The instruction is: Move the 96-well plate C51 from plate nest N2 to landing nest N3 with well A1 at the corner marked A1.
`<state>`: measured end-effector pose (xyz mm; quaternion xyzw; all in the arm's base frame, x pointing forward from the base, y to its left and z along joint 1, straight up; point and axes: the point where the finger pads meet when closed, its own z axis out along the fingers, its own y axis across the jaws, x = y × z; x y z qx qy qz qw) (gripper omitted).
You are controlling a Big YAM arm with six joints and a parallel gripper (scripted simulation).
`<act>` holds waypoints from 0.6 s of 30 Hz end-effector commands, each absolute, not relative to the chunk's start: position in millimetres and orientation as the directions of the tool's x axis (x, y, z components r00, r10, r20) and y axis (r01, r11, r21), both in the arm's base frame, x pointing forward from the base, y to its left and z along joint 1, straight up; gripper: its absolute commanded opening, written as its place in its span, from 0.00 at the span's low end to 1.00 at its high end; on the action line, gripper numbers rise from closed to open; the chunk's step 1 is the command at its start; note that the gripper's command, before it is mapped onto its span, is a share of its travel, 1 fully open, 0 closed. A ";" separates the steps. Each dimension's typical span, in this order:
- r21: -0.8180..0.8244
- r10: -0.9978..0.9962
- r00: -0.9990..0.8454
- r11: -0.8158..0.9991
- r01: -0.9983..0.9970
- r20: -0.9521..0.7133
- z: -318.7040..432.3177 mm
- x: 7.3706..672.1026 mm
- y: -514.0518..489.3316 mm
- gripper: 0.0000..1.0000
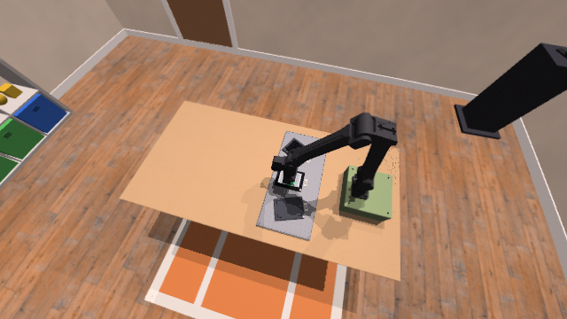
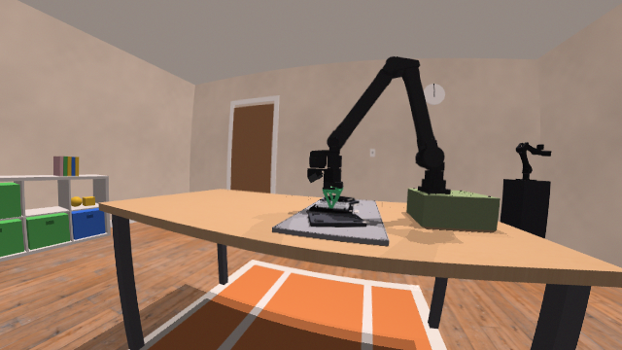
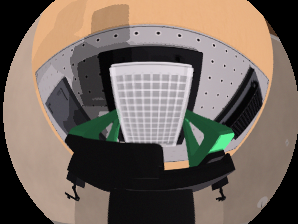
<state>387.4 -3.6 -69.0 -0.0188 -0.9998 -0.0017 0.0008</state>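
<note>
A white 96-well plate [image 1: 296, 179] lies over the middle black nest on the grey perforated deck [image 1: 315, 177]. My gripper [image 1: 290, 182] comes straight down on it, and its green fingers are shut on the plate's long sides. In the wrist view the plate [image 3: 152, 104] fills the space between the fingers of the gripper [image 3: 156, 135], with the black nest frame around it. In the side view the gripper [image 2: 332, 198] holds the plate [image 2: 332, 206] low at the deck; I cannot tell if it is lifted. The plate and nest labels are too small to read.
A dark, slightly turned nest [image 1: 288, 208] sits at the deck's front end, and another dark nest or plate [image 1: 293, 145] at its back end. The arm's green base block [image 1: 368, 195] stands to the right. A black pillar [image 1: 509, 95] stands off the table.
</note>
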 end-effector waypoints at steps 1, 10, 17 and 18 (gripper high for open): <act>0.005 0.031 -0.999 1.000 0.031 -0.020 -69.4 394.5 3.2 0.00; 0.005 0.030 -0.999 1.000 0.030 -0.024 -68.4 396.9 3.2 1.00; 0.005 0.030 -0.999 1.000 0.030 -0.024 -68.4 396.9 3.2 1.00; 0.005 0.030 -0.999 1.000 0.030 -0.024 -68.4 396.9 3.2 1.00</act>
